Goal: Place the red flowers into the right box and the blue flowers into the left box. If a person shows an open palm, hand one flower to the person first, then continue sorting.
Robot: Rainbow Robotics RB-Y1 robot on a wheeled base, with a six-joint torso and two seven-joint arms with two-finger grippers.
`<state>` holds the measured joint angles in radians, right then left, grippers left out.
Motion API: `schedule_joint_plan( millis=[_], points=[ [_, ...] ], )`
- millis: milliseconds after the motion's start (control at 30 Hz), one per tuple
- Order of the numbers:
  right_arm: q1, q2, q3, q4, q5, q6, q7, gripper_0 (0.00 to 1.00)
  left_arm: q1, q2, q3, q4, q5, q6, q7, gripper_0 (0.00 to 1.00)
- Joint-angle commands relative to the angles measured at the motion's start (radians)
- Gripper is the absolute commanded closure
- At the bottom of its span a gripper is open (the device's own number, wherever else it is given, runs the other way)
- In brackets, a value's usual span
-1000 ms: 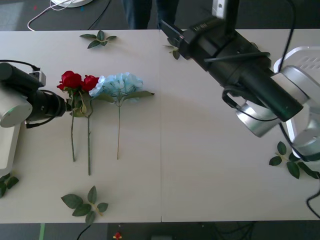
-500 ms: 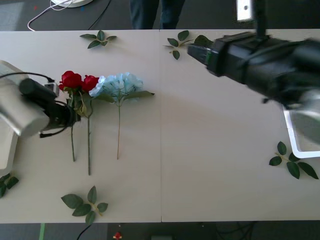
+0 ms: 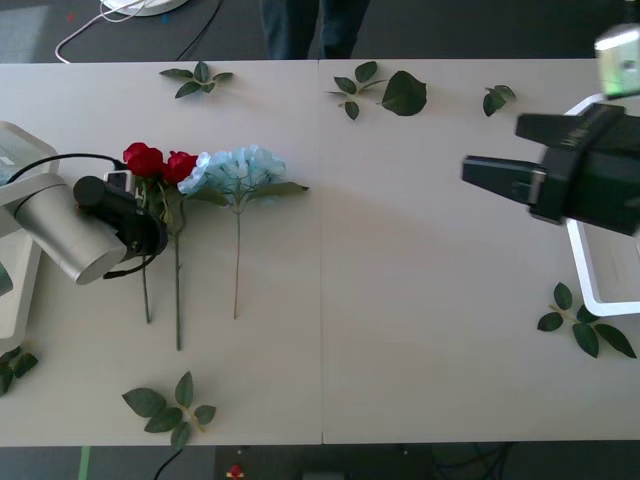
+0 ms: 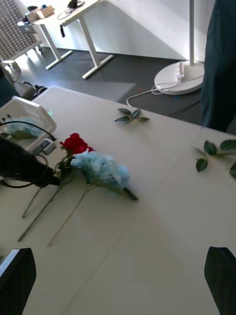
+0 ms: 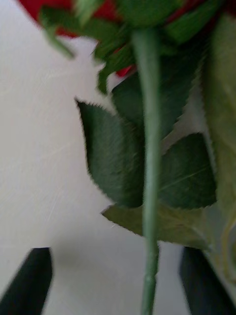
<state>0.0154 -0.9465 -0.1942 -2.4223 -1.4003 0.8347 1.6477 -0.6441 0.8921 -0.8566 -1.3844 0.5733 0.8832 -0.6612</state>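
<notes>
Two red flowers (image 3: pixel 143 159) (image 3: pixel 181 165) and a blue flower (image 3: pixel 236 168) lie side by side on the table's left half, stems pointing toward me. My left gripper (image 3: pixel 150 232) is low over the leftmost red flower's stem. In the left wrist view that stem (image 5: pixel 150 197) runs between the two black fingers (image 5: pixel 29 280), and the gripper (image 5: pixel 118 288) is open around it. My right gripper (image 3: pixel 490 176) hovers open over the right half, beside the white right box (image 3: pixel 592 290). The right wrist view has the red flower (image 4: pixel 76 143), the blue flower (image 4: pixel 103 170) and the left box (image 4: pixel 22 115).
The left box (image 3: pixel 14 300) sits at the table's left edge behind my left arm. Loose leaf sprigs lie near the far edge (image 3: pixel 197 78) (image 3: pixel 385 90), the front left (image 3: pixel 170 405) and the right front (image 3: pixel 585 325). The table's middle is bare.
My right arm has swung away from the middle to the right, by the right box. My left arm has turned and moved closer onto the red flowers' stems.
</notes>
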Motion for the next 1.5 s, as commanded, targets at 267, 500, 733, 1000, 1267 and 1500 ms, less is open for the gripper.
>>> schedule_joint_plan(
  millis=[267, 500, 733, 1000, 1267, 1500],
  points=[
    [0.081, -0.075, -0.073, 0.226, -0.575, 0.095, 0.679, 0.0, -0.006, -0.018, -0.03, 0.035, 0.002, -0.064, 0.008, 1.0],
    [0.083, -0.083, -0.09, 0.296, -0.654, 0.189, 0.876, 0.0, -0.006, 0.001, -0.016, 0.035, -0.001, -0.064, 0.02, 1.0],
    [0.087, -0.083, -0.09, 0.315, -0.727, 0.251, 1.021, 0.0, -0.006, 0.082, 0.137, -0.061, 0.014, 0.059, 0.005, 1.0],
    [0.103, -0.083, -0.087, 0.316, -0.757, 0.248, 1.058, 0.0, 0.011, 0.096, 0.449, -0.423, 0.043, 0.52, -0.08, 1.0],
    [0.103, -0.083, -0.087, 0.316, -0.757, 0.248, 1.058, 0.0, 0.092, 0.073, 0.709, -0.732, 0.149, 0.74, -0.109, 1.0],
    [0.103, -0.083, -0.087, 0.316, -0.757, 0.248, 1.058, 0.0, 0.123, 0.041, 0.792, -0.852, 0.195, 0.82, -0.11, 1.0]
  ],
)
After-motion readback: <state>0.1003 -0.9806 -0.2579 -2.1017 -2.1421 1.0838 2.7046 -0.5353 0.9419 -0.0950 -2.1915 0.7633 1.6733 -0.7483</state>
